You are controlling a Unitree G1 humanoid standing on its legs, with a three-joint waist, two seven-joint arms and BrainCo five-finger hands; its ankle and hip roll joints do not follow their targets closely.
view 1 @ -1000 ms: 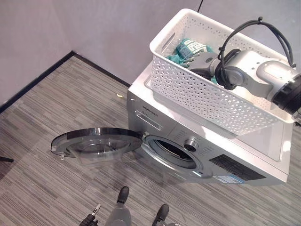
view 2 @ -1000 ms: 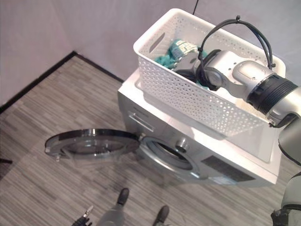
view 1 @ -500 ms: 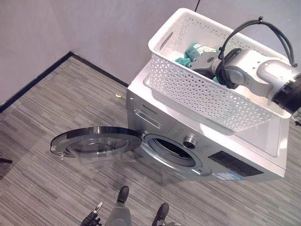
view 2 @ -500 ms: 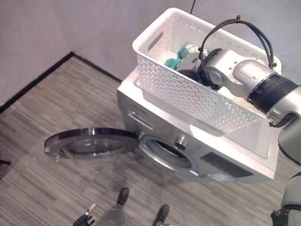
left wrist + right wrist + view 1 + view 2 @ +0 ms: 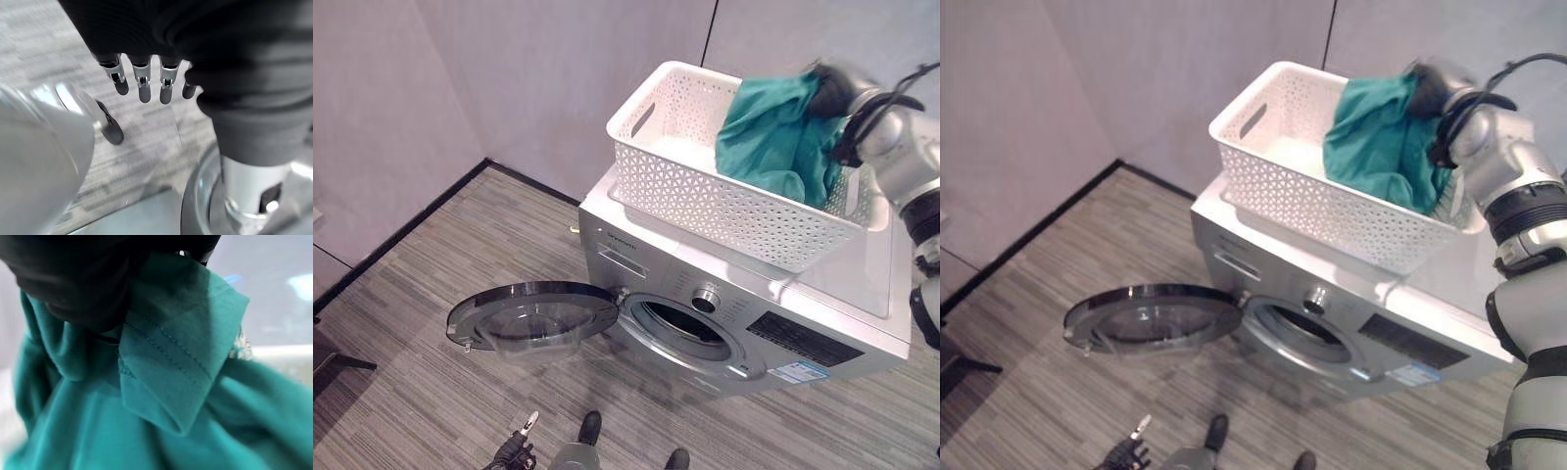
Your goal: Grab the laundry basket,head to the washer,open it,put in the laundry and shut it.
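Note:
A white perforated laundry basket point(image 5: 690, 191) stands on top of the silver front-loading washer point(image 5: 773, 338). My right hand point(image 5: 835, 86) is raised over the basket's right end, shut on a teal garment point(image 5: 771, 137). The cloth hangs from the hand down into the basket, and up close it is bunched under the dark cover point(image 5: 161, 357). The washer's round door point(image 5: 536, 313) is swung open to the left, baring the dark drum opening point(image 5: 680, 323). My left hand point(image 5: 513, 453) hangs low in front of the washer, fingers point(image 5: 142, 83) straight and holding nothing.
Grey walls meet in a corner behind the washer, with a black baseboard point(image 5: 411, 230) along the floor. Striped grey flooring stretches in front and to the left. A dark object point(image 5: 335, 360) sits at the far left edge.
My right hand has risen out of the basket and moved right, pulling the teal garment up with it. The camera has also shifted, so the whole scene sits differently.

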